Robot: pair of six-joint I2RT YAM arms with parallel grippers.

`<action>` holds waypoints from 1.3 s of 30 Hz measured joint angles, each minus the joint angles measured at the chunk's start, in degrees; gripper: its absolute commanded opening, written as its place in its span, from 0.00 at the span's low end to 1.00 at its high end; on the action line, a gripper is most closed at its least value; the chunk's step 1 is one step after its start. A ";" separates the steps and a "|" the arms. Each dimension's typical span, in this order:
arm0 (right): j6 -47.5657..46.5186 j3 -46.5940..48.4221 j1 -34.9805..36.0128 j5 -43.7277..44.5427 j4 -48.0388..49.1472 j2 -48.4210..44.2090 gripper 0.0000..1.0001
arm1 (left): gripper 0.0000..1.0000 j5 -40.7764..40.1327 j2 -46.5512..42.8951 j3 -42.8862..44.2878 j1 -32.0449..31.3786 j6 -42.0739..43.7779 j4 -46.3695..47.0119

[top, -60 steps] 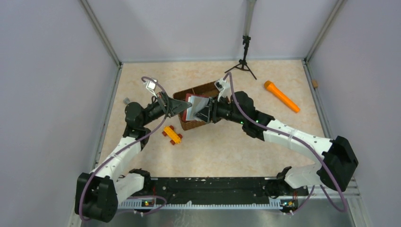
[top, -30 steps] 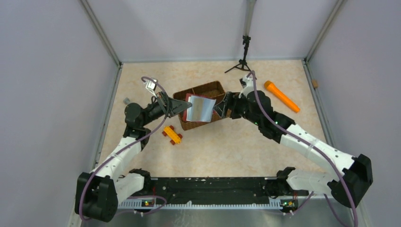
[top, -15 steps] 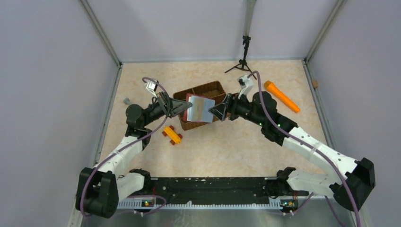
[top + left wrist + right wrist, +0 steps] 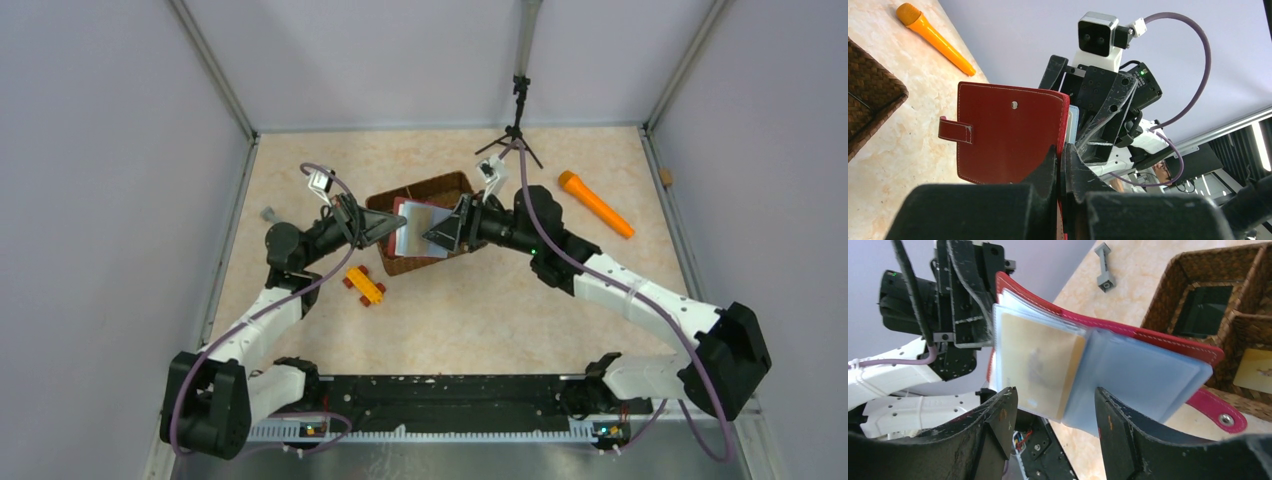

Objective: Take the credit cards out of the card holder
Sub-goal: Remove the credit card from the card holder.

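Two compartments of the wicker basket (image 4: 1168, 285) each held one — black card (image 4: 1205, 310), tan-gold card (image 4: 1260, 371). The left gripper (image 4: 1062, 165), pinched shut, held the card holder (image 4: 1008, 135) open above it; the right gripper (image 4: 1055, 405) stood open, jaws straddling its blue pockets.

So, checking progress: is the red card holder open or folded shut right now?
Open: the right wrist view shows the card holder spread, its pale blue pockets fanned out and strap tab hanging loose.

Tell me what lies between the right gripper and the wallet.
Nothing. The right wrist view shows the right gripper with its open jaws either side of the wallet's inner edge, the gap bare.
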 measured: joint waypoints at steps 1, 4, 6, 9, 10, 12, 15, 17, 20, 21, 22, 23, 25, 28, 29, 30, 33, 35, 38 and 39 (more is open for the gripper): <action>0.33 0.17 0.00 -0.24 0.50 0.17 0.57 | 0.00 0.00 0.13 0.00 -0.04 -0.04 0.09; 1.07 0.52 0.00 -1.14 2.05 0.52 0.55 | 0.00 0.02 0.46 0.00 -0.31 -0.22 0.26; 1.75 0.66 0.00 -1.81 2.64 0.68 0.53 | 0.00 0.02 0.46 0.00 -0.50 -0.24 0.26; 2.49 1.11 0.00 -2.47 3.65 1.38 0.50 | 0.00 0.00 0.46 0.00 -0.74 -0.26 0.44; 2.80 1.16 0.00 -2.64 3.98 1.62 0.48 | 0.00 0.00 0.46 0.00 -0.79 -0.28 0.55; 3.39 1.16 0.00 -3.08 4.72 2.16 0.45 | 0.00 0.04 0.46 0.00 -0.83 -0.42 0.83; 4.55 1.16 -0.02 -3.50 5.09 2.56 0.36 | 0.07 0.15 0.46 0.00 -0.85 -0.48 0.92; 5.66 1.16 -0.24 -3.52 5.40 2.71 0.31 | 0.15 0.15 0.44 0.00 -0.85 -0.50 1.38; 7.48 1.16 -0.48 -3.80 6.36 2.78 0.28 | 0.22 0.00 0.39 -0.07 -0.85 -0.48 2.10; 8.07 1.16 -0.48 -4.11 6.82 2.86 0.27 | 0.25 -0.02 0.37 -0.22 -0.87 -0.44 2.19; 8.63 1.16 -0.46 -4.57 7.61 3.02 0.27 | 0.28 -0.02 0.28 -0.48 -0.92 -0.28 2.12; 8.98 1.18 -0.42 -4.90 8.15 3.17 0.27 | 0.30 -0.02 0.22 -0.72 -0.98 -0.15 2.08; 9.73 1.27 -0.31 -5.18 8.57 3.74 0.27 | 0.33 0.07 0.15 -0.94 -1.14 0.00 1.81; 10.03 2.05 0.09 -5.16 8.31 5.20 0.27 | 0.33 0.22 0.11 -0.94 -1.20 0.04 1.70; 10.03 2.45 0.24 -5.11 8.09 5.66 0.27 | 0.33 0.20 0.07 -0.94 -1.18 0.04 1.64; 10.01 2.86 0.39 -5.05 7.80 6.01 0.27 | 0.33 0.17 0.02 -0.94 -1.11 0.11 1.57; 9.79 4.11 0.57 -4.85 6.86 6.78 0.27 | 0.35 -0.22 -0.20 -0.94 -1.01 0.26 1.53; 9.77 4.63 0.66 -4.66 6.40 7.04 0.27 | 0.43 -0.52 -0.33 -0.94 -0.98 0.42 1.51; 9.31 5.14 1.14 -3.87 5.42 7.43 0.27 | 0.51 -0.68 -0.33 -0.94 -1.11 0.74 1.51; 9.07 5.46 1.29 -3.48 4.66 7.58 0.27 | 0.53 -0.66 -0.33 -0.94 -1.14 0.98 1.36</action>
